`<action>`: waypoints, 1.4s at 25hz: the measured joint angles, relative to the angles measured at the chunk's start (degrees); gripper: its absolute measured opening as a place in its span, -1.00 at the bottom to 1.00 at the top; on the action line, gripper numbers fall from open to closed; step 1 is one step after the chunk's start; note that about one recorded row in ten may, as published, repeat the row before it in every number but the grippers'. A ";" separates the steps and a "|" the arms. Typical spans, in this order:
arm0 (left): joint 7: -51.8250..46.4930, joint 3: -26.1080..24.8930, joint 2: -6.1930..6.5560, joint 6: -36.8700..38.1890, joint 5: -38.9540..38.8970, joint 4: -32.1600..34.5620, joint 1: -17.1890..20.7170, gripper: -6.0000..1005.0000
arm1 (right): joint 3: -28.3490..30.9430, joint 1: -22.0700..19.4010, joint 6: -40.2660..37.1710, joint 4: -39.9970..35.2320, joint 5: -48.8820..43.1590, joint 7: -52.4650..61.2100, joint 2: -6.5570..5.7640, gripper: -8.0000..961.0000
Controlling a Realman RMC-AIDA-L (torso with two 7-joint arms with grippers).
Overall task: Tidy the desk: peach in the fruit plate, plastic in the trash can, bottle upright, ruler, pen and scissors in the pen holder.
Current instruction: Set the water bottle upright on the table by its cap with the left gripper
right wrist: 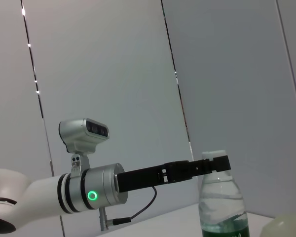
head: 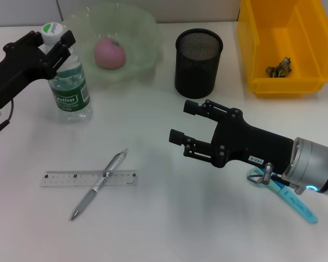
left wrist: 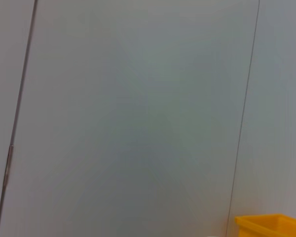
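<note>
While the bottle (head: 69, 87) stands upright at the far left of the white desk (head: 169, 218), the left tool (head: 57, 43) sits at its neck, one black finger on either side just under the white cap (head: 52, 30); whether the fingers actually press the neck cannot be told. From the right wrist view the same tool (right wrist: 214, 164) reaches level to the cap (right wrist: 213, 157) of the bottle (right wrist: 221, 207).

Just beside the bottle, the pink peach (head: 109, 53) lies in the pale green fruit plate (head: 142, 33). To its right stands the black mesh pen holder (head: 198, 63), and beyond that the yellow trash can (head: 284, 49) holds a crumpled scrap of plastic (head: 280, 68).

Right tool (head: 188, 124) hovers mid-desk, jaws spread wide and holding nothing, just in front of the pen holder. Well to its left, nearer the front edge, the pen (head: 98, 185) lies slantwise across the clear ruler (head: 60, 178). Blue-handled scissors (head: 295, 202) lie partly hidden under the right arm.
</note>
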 joint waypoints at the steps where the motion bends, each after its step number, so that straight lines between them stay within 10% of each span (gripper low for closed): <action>1: 0.00 0.01 0.00 0.05 0.00 0.00 0.00 -0.02 | 0.00 0.01 0.00 0.00 0.00 0.00 0.00 0.55; 35: 0.82 0.16 0.00 3.31 0.32 1.02 -0.43 0.26 | 0.16 0.14 0.62 -0.27 0.10 0.49 0.00 0.55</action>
